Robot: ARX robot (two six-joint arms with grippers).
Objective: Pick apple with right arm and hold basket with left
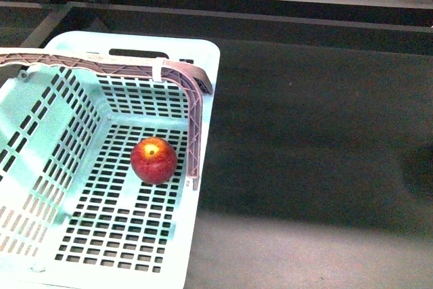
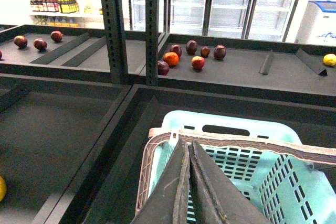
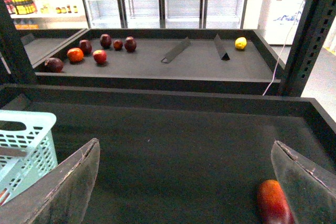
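Note:
The pale turquoise basket stands at the left of the dark shelf floor. The red apple, with a yellow-orange patch on top, lies on the basket's slotted floor, near the right wall. The grey-brown latticed bail with a white band spans the basket's top. In the left wrist view my left gripper is shut, short of the basket. My right gripper is open and empty above the dark floor, to the right of the basket. Neither arm shows in the front view.
A red-orange fruit lies on the floor beside one right finger, partly hidden by it. The raised far shelf holds several dark red and orange fruits, a yellow one and black dividers. Dark metal posts stand at the shelf edge.

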